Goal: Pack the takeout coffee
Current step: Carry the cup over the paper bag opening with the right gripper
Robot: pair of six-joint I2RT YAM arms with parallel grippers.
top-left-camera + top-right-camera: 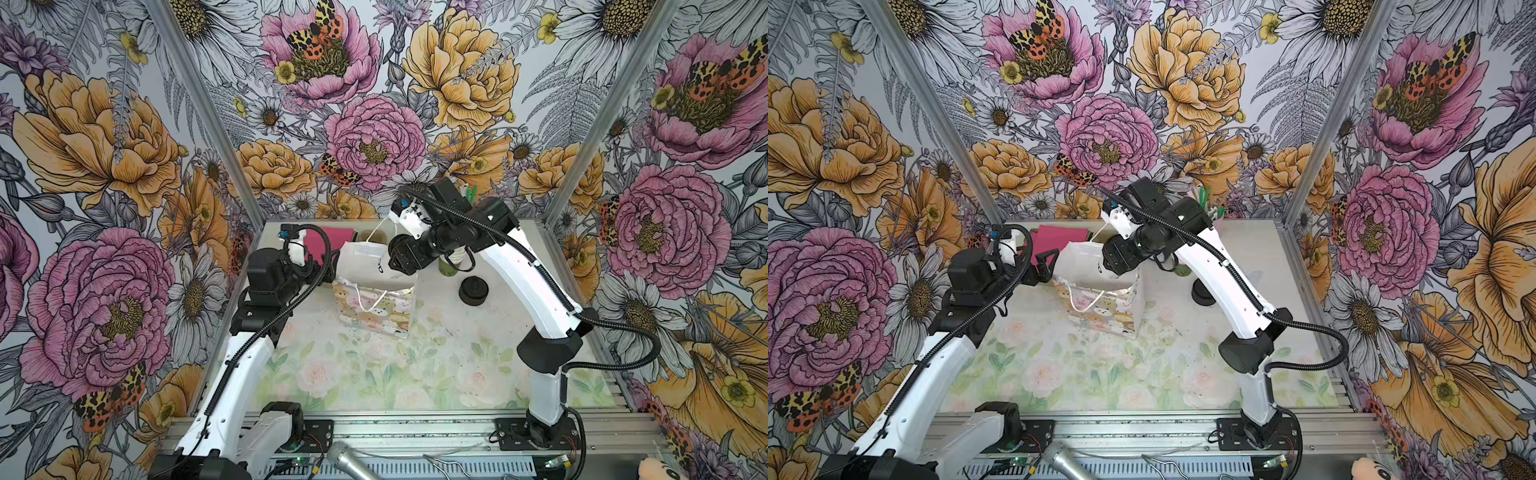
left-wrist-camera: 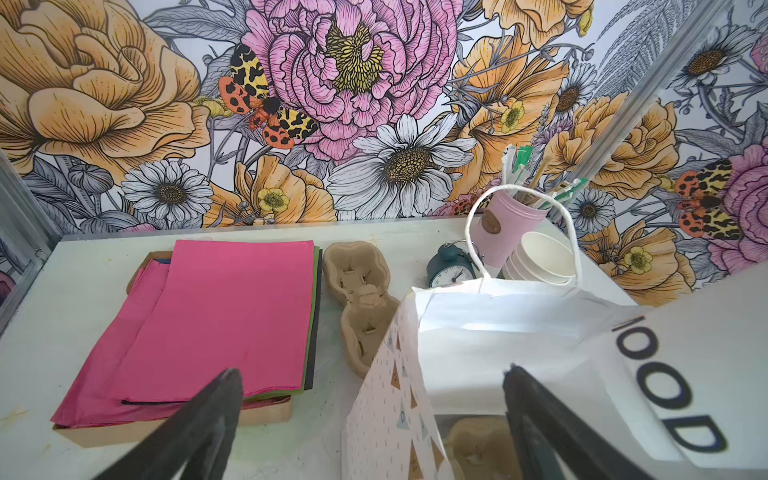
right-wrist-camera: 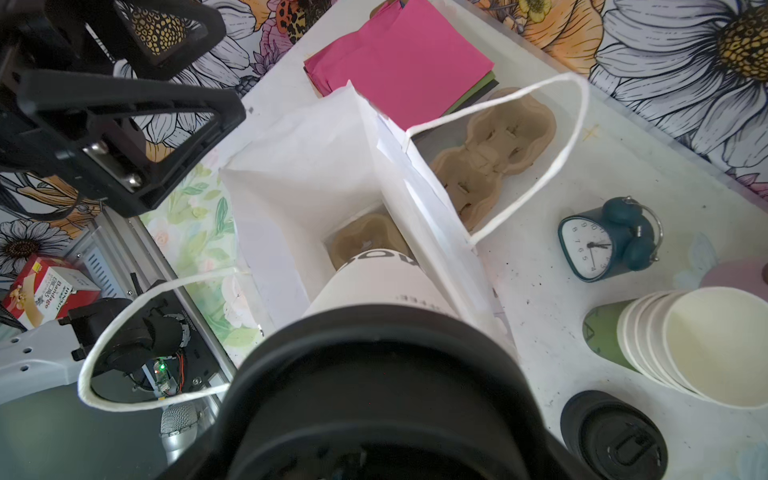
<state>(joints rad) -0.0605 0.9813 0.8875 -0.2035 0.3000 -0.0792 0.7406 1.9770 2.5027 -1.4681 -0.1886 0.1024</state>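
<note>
Right wrist: R gripper (image 1: 397, 262) clamps takeout coffee (image 3: 382, 278), tilted into bag (image 3: 299, 166) mouth; L gripper (image 2: 372, 370) wide at bag edge.

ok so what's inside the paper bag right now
In the paper bag a brown cup carrier lies at the bottom; the takeout coffee pokes in above it, base first. The cup hides part of the carrier and floor.

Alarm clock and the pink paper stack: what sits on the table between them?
A brown moulded cup carrier lies between the pink paper stack and the alarm clock. The left wrist view shows this most plainly.
</note>
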